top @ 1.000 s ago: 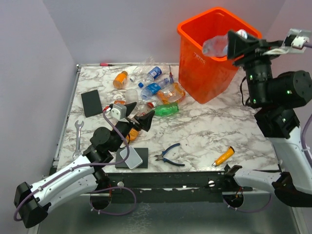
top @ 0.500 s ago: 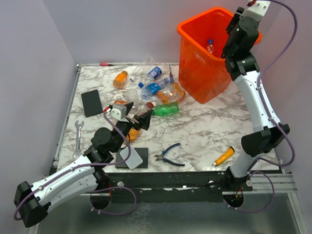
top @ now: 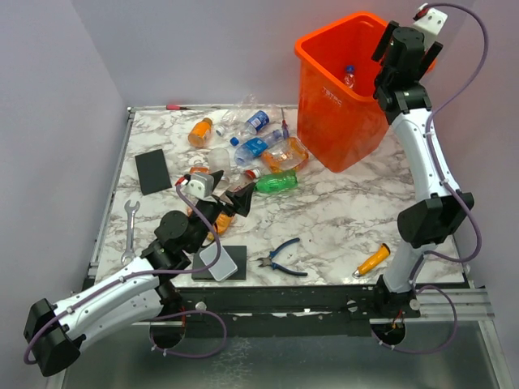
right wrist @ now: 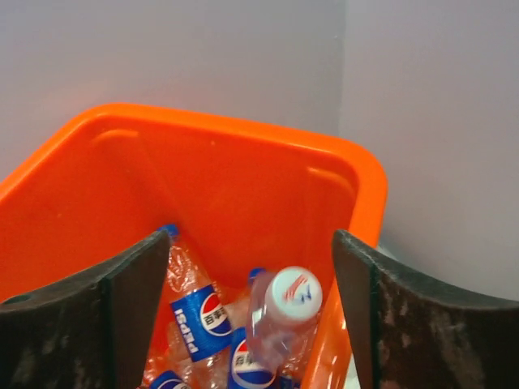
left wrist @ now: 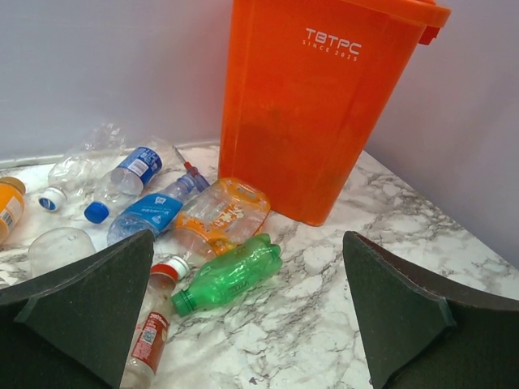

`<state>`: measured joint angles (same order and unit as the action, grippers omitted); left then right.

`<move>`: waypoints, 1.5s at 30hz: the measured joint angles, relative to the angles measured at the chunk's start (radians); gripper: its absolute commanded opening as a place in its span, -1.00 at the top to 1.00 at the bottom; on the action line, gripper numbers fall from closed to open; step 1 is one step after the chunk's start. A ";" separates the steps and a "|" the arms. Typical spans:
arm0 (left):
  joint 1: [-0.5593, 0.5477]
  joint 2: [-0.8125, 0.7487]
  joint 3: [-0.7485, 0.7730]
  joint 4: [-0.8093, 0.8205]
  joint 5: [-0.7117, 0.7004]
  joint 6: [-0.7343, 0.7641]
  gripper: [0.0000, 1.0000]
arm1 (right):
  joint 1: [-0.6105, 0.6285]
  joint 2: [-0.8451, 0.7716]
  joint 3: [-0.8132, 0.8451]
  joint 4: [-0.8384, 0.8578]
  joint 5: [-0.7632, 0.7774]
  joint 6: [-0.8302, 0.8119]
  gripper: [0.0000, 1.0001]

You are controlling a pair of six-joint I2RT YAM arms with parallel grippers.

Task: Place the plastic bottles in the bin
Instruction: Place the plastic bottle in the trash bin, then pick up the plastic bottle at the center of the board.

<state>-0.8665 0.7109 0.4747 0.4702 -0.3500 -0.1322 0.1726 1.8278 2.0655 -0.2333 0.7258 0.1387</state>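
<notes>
One bin (top: 332, 121), one green bottle (top: 274, 182)

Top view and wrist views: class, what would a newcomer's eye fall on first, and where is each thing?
The bright orange bin at the far right corner of the table stands out first, with the right gripper open above its mouth and bottles lying inside. Next comes the scatter of crushed bottles left of the bin, with the open left gripper near a green bottle.
</notes>
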 measured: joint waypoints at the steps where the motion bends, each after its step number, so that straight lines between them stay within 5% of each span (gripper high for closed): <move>1: 0.000 0.004 0.000 0.000 0.000 0.000 -0.98 | -0.001 0.006 0.015 -0.016 -0.010 0.015 -0.75; 13: -0.005 0.054 0.000 -0.001 -0.086 -0.018 -0.98 | 0.097 -0.117 0.099 -0.104 -0.312 0.164 -0.71; 19: -0.005 0.080 0.011 -0.045 -0.237 -0.014 -0.98 | 0.359 -0.507 -0.372 0.010 -0.657 0.169 -0.70; 24: -0.005 0.118 0.029 -0.108 -0.320 0.009 -0.98 | 0.382 -0.784 -0.881 0.113 -0.829 0.252 -0.69; 30: -0.005 0.244 0.104 -0.201 -0.349 0.056 -0.98 | 0.385 -0.908 -1.330 0.118 -0.872 0.377 -0.65; 36: 0.014 0.523 0.268 -0.397 -0.339 0.065 -0.98 | 0.385 -1.022 -1.542 0.112 -0.869 0.477 -0.65; 45: 0.113 0.746 0.389 -0.681 -0.301 0.027 -0.98 | 0.385 -1.102 -1.608 0.084 -0.869 0.535 -0.65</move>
<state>-0.7532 1.4567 0.8639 -0.2111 -0.6510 -0.1055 0.5575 0.7261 0.4580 -0.1490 -0.1436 0.6735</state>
